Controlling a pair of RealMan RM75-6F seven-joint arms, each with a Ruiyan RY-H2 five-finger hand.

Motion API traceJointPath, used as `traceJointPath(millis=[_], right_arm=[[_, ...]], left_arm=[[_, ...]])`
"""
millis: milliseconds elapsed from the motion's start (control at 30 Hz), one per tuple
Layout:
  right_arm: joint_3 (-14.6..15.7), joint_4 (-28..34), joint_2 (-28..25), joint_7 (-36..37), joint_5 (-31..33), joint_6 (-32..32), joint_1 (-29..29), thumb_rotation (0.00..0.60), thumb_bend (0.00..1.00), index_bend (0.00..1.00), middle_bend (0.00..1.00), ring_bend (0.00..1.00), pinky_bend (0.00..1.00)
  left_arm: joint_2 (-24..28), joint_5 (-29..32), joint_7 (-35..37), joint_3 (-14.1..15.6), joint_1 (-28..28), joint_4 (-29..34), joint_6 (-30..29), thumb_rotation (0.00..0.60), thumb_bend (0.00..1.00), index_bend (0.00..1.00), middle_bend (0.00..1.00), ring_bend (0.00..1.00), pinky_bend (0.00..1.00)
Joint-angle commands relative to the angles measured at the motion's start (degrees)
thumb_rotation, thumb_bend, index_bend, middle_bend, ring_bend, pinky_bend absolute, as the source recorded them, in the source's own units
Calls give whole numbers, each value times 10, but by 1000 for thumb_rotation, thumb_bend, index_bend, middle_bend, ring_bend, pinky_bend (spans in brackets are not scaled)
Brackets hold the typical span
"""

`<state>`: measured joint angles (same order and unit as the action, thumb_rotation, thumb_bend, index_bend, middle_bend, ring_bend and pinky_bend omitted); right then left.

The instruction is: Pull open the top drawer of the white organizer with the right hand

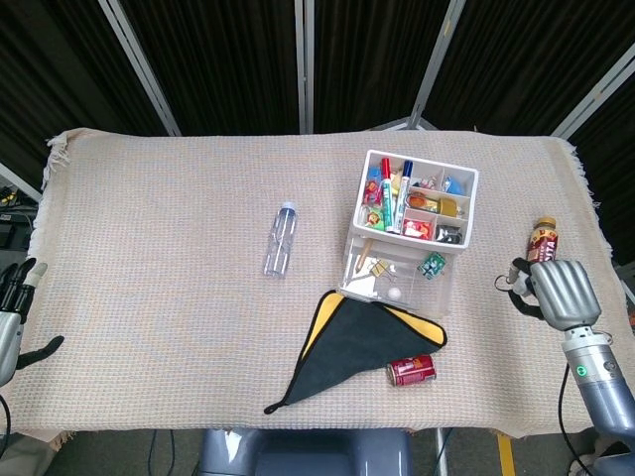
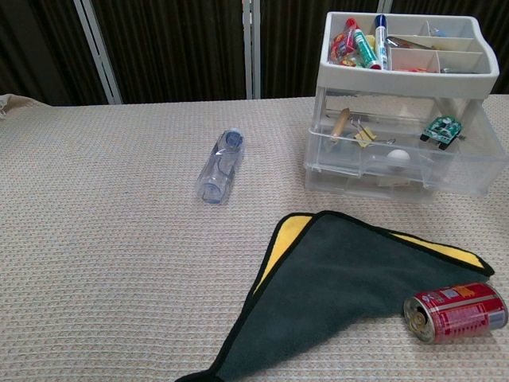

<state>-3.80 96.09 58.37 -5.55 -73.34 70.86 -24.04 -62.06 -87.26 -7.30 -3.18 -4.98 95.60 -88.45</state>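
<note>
Standing: white plastic organizer (image 1: pixel 410 230) mid-right on the surface, clear top drawer (image 2: pixel 398 155) pulled out.
Right hand (image 1: pixel 559 295): well right of organizer, fingers curled, holding nothing.
Left hand (image 1: pixel 12 315): at left edge, fingers apart.
Nearby: black-and-yellow cloth (image 2: pixel 350 278), red can (image 2: pixel 455 311).

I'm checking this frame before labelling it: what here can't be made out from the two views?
- Right hand: head view shows its back, thumb and index finger, so the other fingers' pose is unclear; outside the chest view.
- Left hand: cut by the head view's left edge.
- Spoon: hidden behind the right hand.
- Organizer tray's small items: too small to identify.
</note>
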Motion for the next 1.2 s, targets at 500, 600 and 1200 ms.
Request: traceJointPath(millis=[500,600,1200], right_arm=[[16,-82,73,46,-25,-12,30,600,222,535,1000,1000,667],[13,-86,75,49,-33,-1,35,600,196,510,1000,1000,664],[-2,-91,70,50,-73,73,73,600,151,366,671,673,354]], left_arm=[[1,1,1,0,0,0,2,600,107,0,0,0,0],[0,1,1,0,0,-1,3,600,107,0,0,0,0],[-2,1,1,0,1,-2,3,600,106,0,0,0,0]])
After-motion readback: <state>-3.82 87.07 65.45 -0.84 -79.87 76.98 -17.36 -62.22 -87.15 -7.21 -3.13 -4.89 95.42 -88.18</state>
